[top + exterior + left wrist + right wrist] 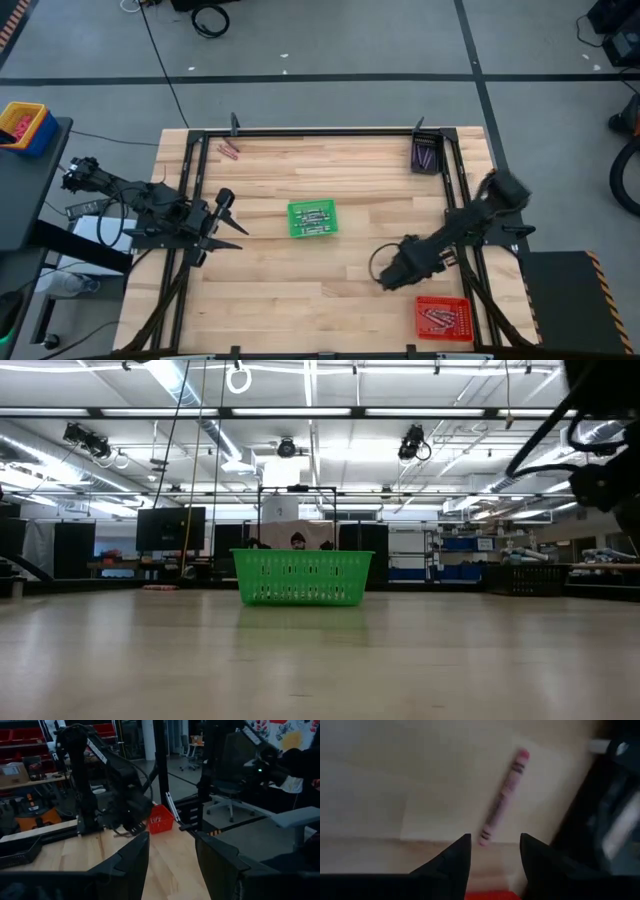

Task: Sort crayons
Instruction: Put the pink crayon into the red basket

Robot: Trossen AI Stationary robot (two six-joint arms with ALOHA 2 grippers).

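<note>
Item: pink crayon (502,797), lying loose on the bench (330,290), lower right of the high frame, beside the red tray (443,318). Right end effector (492,851): fingers apart, empty, poised above it. We advise descending square across the shaft before closing. Left end effector (228,222): open, waiting at left.

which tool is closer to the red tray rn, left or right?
Right. The right tool sits just up-table and left of the red tray, open above a loose pink crayon. The left tool is open too, across the table beyond the green tray.
</note>
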